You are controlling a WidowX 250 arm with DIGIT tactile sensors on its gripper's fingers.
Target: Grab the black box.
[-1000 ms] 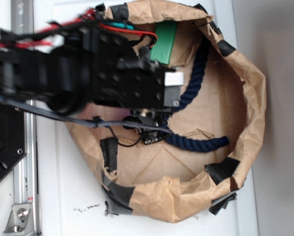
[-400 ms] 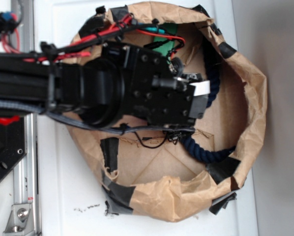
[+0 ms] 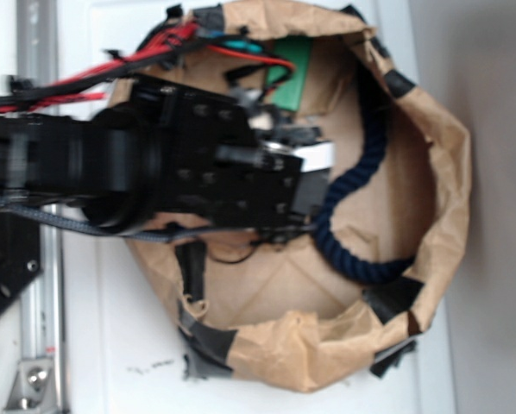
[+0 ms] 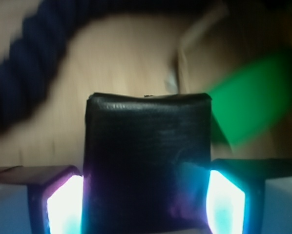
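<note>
1. Black wrapped material fills the gap between the two fingers point(image 4: 63, 209) in the wrist view: the black box point(image 4: 147, 156) sits squarely between them, each lit pad touching one of its side faces.
2. Fingers are pinching the black box from both sides; no gap shows at either pad, so the hold looks centred and the box upright in the grasp.
3. Gripper point(image 4: 146, 209) is not visible as such in the exterior view; the arm point(image 3: 180, 168) covers it and the box, so the grasp can be read from the wrist view only.
4. Blur on everything beyond the box suggests motion; whether the box is clear of the floor cannot be told.
5. Green block point(image 4: 251, 95) lies beyond and to the right of the box, apart from it.
6. Navy rope point(image 3: 353, 194) curves just beside the arm's tip, a likely snag during lifting.
7. Brown paper wall point(image 3: 439, 172), patched with black tape point(image 3: 392, 297), rings the work area and keeps loose items corralled.
8. White tabletop point(image 3: 111, 345) carries the paper enclosure.
</note>
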